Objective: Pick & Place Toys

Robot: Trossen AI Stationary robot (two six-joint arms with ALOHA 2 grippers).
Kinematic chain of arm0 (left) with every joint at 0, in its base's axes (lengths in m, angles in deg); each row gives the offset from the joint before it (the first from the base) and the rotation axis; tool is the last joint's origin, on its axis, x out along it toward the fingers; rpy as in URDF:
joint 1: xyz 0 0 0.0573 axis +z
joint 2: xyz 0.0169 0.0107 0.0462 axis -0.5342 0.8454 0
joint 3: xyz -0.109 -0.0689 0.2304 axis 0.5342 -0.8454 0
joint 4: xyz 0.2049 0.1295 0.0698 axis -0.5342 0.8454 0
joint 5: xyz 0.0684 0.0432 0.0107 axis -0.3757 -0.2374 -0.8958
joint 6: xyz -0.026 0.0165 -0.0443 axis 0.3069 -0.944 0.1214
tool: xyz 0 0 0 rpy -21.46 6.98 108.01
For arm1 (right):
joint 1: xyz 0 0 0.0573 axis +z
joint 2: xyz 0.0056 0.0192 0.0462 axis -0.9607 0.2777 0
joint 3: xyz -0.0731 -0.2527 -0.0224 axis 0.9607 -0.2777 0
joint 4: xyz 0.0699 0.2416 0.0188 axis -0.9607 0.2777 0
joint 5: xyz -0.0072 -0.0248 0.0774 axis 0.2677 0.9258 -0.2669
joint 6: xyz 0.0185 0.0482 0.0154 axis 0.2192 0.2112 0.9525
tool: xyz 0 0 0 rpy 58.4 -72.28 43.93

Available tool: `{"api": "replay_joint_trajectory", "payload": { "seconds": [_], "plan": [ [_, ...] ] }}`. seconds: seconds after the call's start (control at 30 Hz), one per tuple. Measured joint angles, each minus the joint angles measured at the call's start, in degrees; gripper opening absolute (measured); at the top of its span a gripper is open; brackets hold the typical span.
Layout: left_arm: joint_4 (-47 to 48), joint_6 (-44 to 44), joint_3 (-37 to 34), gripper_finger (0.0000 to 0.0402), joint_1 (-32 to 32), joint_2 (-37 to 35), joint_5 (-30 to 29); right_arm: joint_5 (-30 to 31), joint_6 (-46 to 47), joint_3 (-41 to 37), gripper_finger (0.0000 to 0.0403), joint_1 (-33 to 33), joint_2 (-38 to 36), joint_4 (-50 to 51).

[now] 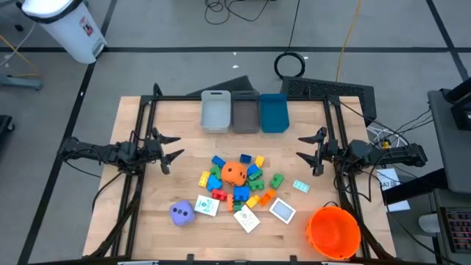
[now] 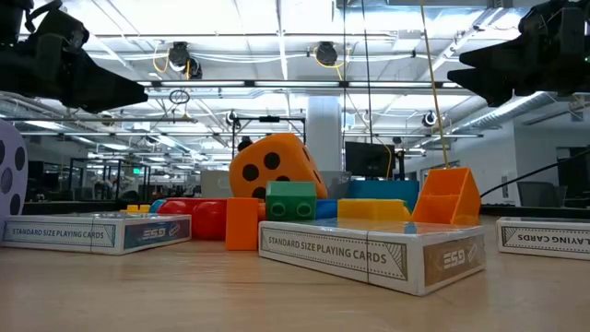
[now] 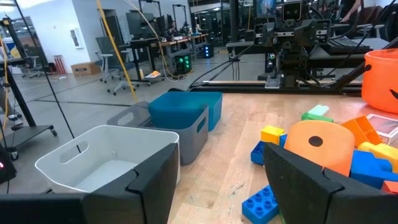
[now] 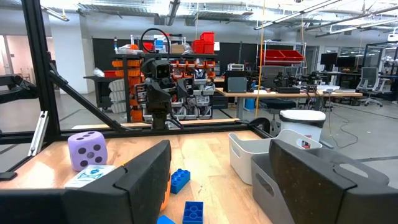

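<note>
Both your arms are waiting at the sides while the toys are lying untouched mid-surface.

Your left gripper (image 1: 171,147) and right gripper (image 1: 307,149) are hovering with fingers spread wide, holding nothing. The orange die (image 1: 234,173) is sitting among the blocks (image 1: 254,179), the purple die (image 1: 182,213) and cards (image 1: 246,218) nearer the front edge, the orange bucket (image 1: 334,232) off to the right.

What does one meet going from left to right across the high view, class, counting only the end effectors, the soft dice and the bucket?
Left end effector → purple soft die → orange soft die → right end effector → big orange plastic bucket.
</note>
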Motion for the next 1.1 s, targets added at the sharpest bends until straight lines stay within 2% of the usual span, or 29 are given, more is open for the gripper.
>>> {"api": "replay_joint_trajectory", "payload": {
  "seconds": [1.0, 1.1],
  "plan": [
    [0.0, 0.0, -0.02, 0.0241, 0.0, -0.01, 0.0, 0.0, 0.03, -0.01, 0.0265, 0.01, 0.01, -0.01],
    [0.0, 0.0, -0.02, 0.0241, 0.01, -0.02, 0.0, -0.24, 4.73, -0.01, 0.0265, 0.08, 0.0, 0.12]
  ]
}}
